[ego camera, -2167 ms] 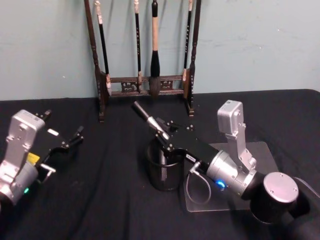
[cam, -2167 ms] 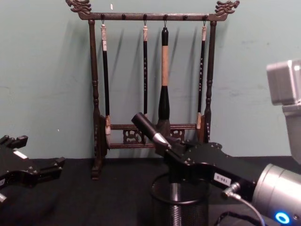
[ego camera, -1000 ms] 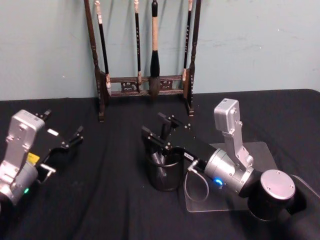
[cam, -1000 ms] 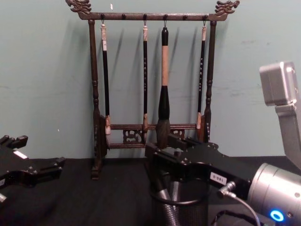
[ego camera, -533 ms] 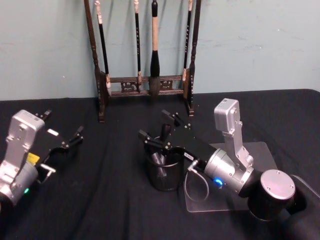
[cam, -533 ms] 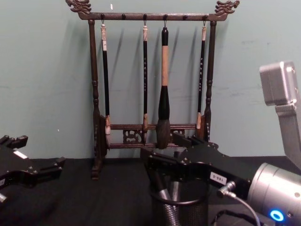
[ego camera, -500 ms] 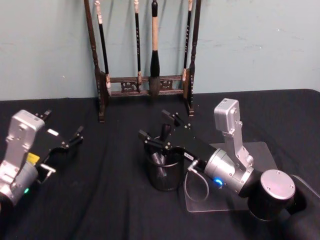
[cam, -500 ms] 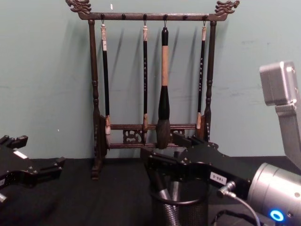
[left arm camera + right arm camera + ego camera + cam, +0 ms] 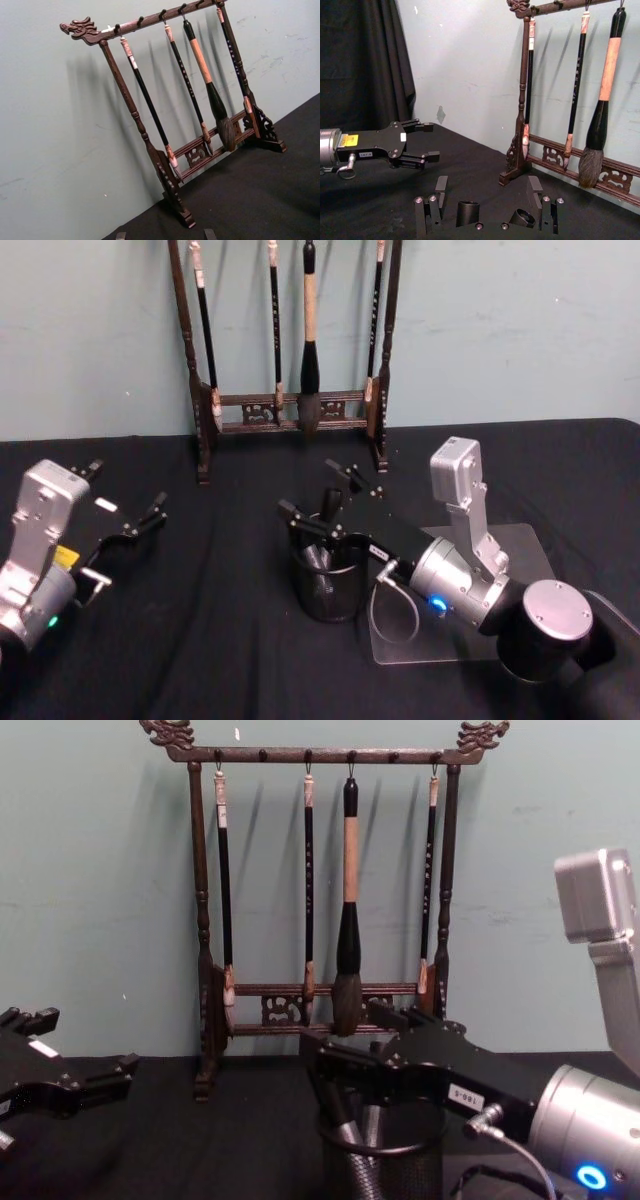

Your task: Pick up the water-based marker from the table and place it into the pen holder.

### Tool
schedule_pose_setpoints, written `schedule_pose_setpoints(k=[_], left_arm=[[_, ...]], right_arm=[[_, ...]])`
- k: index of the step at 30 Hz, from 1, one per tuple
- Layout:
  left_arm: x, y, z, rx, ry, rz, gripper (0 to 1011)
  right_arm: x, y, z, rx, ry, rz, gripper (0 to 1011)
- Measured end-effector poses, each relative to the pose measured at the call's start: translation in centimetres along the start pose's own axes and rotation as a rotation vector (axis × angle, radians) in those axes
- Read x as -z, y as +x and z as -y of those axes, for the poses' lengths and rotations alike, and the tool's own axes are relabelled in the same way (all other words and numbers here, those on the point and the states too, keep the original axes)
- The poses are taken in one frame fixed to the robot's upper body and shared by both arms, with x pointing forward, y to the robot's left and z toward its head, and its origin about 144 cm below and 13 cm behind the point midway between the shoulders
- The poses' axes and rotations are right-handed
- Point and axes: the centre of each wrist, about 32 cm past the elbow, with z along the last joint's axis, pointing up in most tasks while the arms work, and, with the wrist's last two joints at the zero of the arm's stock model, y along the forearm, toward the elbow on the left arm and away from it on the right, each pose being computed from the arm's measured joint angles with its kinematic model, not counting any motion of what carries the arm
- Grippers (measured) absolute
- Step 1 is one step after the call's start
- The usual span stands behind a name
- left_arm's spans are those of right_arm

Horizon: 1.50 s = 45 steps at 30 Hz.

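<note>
Above the pen holder [image 9: 329,585] at bench [image 9: 220,640] centre: right tool [image 9: 327,497] spread open, marker [image 9: 322,540] standing inside the cup; left tool [image 9: 122,502] open, parked far left.

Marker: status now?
Right hand open above the black wire-mesh pen holder. Dark marker inside it, released. Left hand open, parked left. Nothing in the way.
</note>
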Motion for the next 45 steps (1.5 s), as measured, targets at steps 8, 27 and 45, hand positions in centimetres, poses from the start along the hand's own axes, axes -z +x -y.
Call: schedule_pose_setpoints(k=[8, 27, 45], left_arm=[[0.0, 0.0, 0.0, 0.0, 0.0, 0.0, 1009], [0.0, 0.0, 0.0, 0.0, 0.0, 0.0, 1009], [0.0, 0.0, 0.0, 0.0, 0.0, 0.0, 1009]], right_arm=[[-0.5, 0.1, 0.4, 0.012, 0.016, 0.004, 1002], [-1.5, 0.6, 3.4, 0.157, 0.039, 0.005, 1003], [-0.1, 0.5, 5.9, 0.328, -0.029, 0.028, 1002]])
